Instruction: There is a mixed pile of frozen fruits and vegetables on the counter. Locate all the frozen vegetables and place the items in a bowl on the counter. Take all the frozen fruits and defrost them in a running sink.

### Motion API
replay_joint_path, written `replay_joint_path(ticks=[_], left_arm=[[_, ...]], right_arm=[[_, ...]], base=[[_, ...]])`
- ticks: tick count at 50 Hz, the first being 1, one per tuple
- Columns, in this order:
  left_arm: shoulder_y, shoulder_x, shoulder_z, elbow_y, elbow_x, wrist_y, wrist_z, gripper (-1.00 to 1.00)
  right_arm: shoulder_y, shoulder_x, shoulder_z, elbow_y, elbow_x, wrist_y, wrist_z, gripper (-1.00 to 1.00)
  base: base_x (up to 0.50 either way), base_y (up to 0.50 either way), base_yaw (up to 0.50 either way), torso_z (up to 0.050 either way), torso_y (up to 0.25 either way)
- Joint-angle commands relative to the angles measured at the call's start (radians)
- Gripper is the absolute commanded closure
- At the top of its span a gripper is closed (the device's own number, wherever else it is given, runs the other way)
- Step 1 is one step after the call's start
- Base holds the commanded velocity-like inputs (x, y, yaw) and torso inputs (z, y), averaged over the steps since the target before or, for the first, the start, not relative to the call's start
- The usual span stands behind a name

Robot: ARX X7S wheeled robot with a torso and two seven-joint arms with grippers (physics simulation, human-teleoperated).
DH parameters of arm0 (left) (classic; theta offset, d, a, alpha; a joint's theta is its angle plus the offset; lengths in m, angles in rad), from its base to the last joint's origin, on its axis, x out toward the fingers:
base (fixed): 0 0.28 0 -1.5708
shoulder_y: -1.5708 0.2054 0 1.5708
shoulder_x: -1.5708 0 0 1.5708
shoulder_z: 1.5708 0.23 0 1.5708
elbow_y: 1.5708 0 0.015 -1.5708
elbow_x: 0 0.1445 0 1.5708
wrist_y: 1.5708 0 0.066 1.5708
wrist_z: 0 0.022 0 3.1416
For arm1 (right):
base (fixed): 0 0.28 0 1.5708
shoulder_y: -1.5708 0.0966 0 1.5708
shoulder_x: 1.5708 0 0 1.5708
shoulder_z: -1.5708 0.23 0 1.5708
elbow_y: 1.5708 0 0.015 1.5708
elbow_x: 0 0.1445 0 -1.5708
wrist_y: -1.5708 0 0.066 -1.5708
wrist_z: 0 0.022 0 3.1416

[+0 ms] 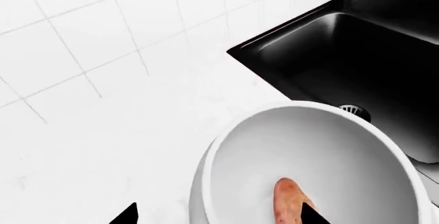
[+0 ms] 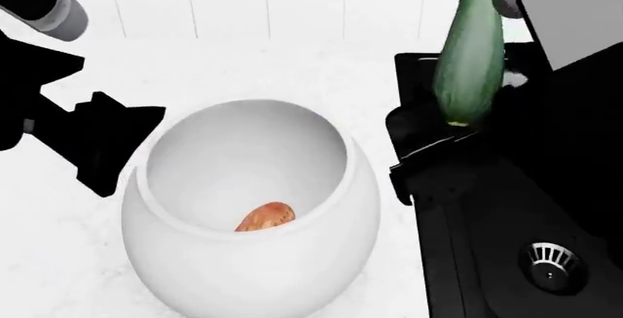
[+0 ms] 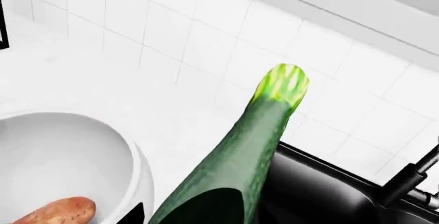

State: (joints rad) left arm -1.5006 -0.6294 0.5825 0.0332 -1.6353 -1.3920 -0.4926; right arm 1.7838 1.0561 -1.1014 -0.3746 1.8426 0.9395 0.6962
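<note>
White marbled surface (image 2: pixel 292 63) runs back to a tiled wall; the matte black sink (image 2: pixel 545 208) is let into it on the robot's right, silver strainer (image 2: pixel 551 262) visible in the basin.

Glossy white bowl (image 2: pixel 248 208) stands on the surface just beside the sink's rim. Sweet potato (image 2: pixel 265 217) lies inside, on the bottom.

Zucchini (image 2: pixel 469 55) is held off the surface, nearly upright in the head view, over the sink's edge and to the right of the bowl. Right claw (image 3: pixel 185 208) pinches its dark lower part; pale green stem end points away from the claw.

Left claw (image 1: pixel 218 215) hovers by the bowl's left rim, fingers spread, nothing between them; sweet potato lies just beyond its fingertips.
</note>
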Motion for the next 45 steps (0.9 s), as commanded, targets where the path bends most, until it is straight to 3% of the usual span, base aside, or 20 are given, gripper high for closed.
replay_joint_path(ticks=[1, 4, 6, 14, 30, 45], left_arm=[[-0.068, -0.101, -0.052, 0.092, -0.293, -0.06, -0.338, -1.0], [-0.104, -0.084, -0.038, 0.07, -0.278, -0.07, -0.33, -1.0], [-0.104, -0.12, -0.033, 0.092, -0.345, -0.06, -0.361, -1.0], [-0.046, -0.17, -0.032, 0.168, -0.413, 0.014, -0.438, -1.0], [-0.016, -0.253, -0.049, 0.266, -0.507, 0.105, -0.523, -1.0], [0.003, -0.312, -0.081, 0.285, -0.511, 0.109, -0.492, -1.0]], right_arm=[[0.381, -0.285, 0.011, 0.465, -0.025, 0.379, -0.375, 1.0], [0.403, -0.368, -0.01, 0.576, -0.089, 0.402, -0.523, 1.0], [0.412, -0.432, -0.032, 0.66, -0.13, 0.417, -0.644, 1.0], [0.365, -0.587, -0.114, 0.744, -0.246, 0.398, -0.84, 1.0], [0.275, -0.676, -0.098, 0.835, -0.14, 0.376, -0.78, 1.0], [0.207, -0.694, -0.121, 0.838, -0.06, 0.407, -0.691, 1.0]], base=[[0.0, 0.0, 0.0, 0.0, 0.0], [0.0, 0.0, 0.0, 0.0, 0.0], [0.0, 0.0, 0.0, 0.0, 0.0], [0.0, 0.0, 0.0, 0.0, 0.0], [0.0, 0.0, 0.0, 0.0, 0.0], [0.0, 0.0, 0.0, 0.0, 0.0]])
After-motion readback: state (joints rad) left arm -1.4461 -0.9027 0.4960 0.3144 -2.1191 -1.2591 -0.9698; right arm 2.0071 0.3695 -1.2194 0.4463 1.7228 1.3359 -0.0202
